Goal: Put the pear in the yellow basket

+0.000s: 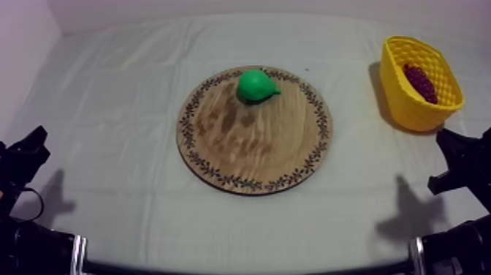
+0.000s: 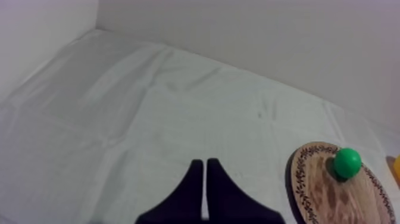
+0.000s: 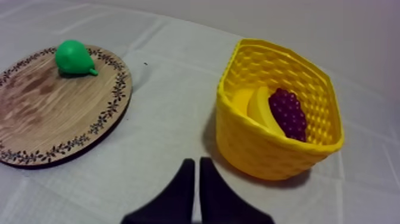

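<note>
Green pear (image 1: 256,85): wooden board's (image 1: 256,150) far edge.
Yellow basket (image 1: 410,111): table's (image 1: 109,110) right edge, holding grapes (image 1: 420,82).
My left gripper (image 2: 204,162), right gripper (image 3: 197,161): fingers pressed together.

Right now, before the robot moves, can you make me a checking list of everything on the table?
surface: wrinkled grey-white cloth over the table.
job's things: pear lying on the board, near its far edge; basket at the right side, apart from the board.
clutter: grapes and what looks like a banana inside the basket.
grippers: left gripper shut on nothing, over bare cloth beside the board; right gripper shut on nothing, in front of the basket.
cables: a thin black one looped at the left arm.
surroundings: plain wall behind the table.
</note>
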